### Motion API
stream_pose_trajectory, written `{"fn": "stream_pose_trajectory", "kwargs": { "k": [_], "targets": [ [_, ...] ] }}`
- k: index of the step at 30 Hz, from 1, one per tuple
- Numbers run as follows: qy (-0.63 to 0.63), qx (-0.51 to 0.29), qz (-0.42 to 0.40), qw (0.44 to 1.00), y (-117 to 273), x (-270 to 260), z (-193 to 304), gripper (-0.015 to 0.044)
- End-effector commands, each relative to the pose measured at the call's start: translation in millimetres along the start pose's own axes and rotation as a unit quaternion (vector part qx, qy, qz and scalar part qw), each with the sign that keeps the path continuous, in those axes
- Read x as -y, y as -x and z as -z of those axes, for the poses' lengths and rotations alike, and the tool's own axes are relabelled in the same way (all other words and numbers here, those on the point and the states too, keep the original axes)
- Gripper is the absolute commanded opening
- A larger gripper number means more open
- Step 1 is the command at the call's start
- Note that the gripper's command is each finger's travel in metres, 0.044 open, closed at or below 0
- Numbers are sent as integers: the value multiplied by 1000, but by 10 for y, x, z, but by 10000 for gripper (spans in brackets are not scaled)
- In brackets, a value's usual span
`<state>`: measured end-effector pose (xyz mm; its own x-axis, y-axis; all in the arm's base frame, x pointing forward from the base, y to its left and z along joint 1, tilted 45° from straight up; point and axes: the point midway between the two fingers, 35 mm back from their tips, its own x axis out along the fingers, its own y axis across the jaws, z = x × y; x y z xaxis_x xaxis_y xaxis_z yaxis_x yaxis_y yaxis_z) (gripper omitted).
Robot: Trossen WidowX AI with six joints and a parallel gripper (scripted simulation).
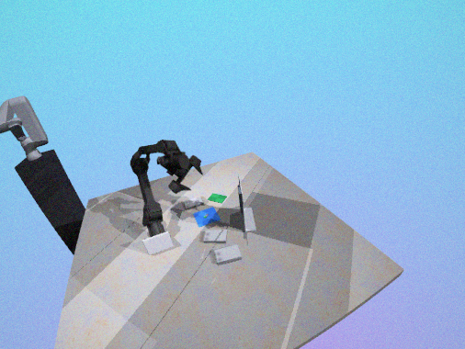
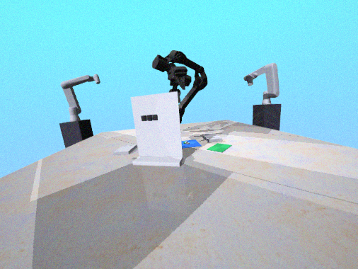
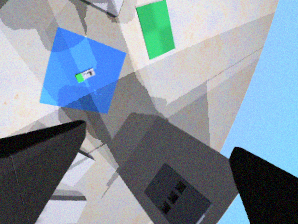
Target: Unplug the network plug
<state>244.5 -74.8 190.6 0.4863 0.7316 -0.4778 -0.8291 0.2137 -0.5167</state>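
Note:
The small plug [image 3: 85, 75] [image 1: 205, 214] lies on the table inside the blue marked square [image 3: 67, 92] [image 1: 200, 220] [image 2: 192, 144], apart from my fingers. My gripper [image 3: 160, 141] [image 1: 188, 176] [image 2: 180, 83] is open and empty, raised well above the table and touching nothing. The white upright panel [image 1: 240, 202] [image 2: 157, 134] [image 3: 200, 163] stands beside the square. Its dark row of sockets [image 2: 149, 117] [image 3: 174, 199] shows in the exterior view and the wrist view.
A green patch [image 1: 217, 198] [image 2: 219, 147] [image 3: 156, 28] lies next to the blue square. Flat white blocks [image 1: 215, 235] [image 1: 227, 253] [image 1: 157, 242] lie on the table near my arm's base. Grey arms on dark pedestals [image 2: 74, 95] [image 2: 267, 81] [image 1: 23, 124] stand beyond the table edges.

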Motion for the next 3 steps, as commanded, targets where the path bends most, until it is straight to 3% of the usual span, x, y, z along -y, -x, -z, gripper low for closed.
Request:
{"fn": "stream_pose_trajectory", "kwargs": {
  "k": [1,3],
  "targets": [
    [0,0,-3,1000,-1,-8,7,440],
    [0,0,-3,1000,-1,-8,7,440]
  ]
}}
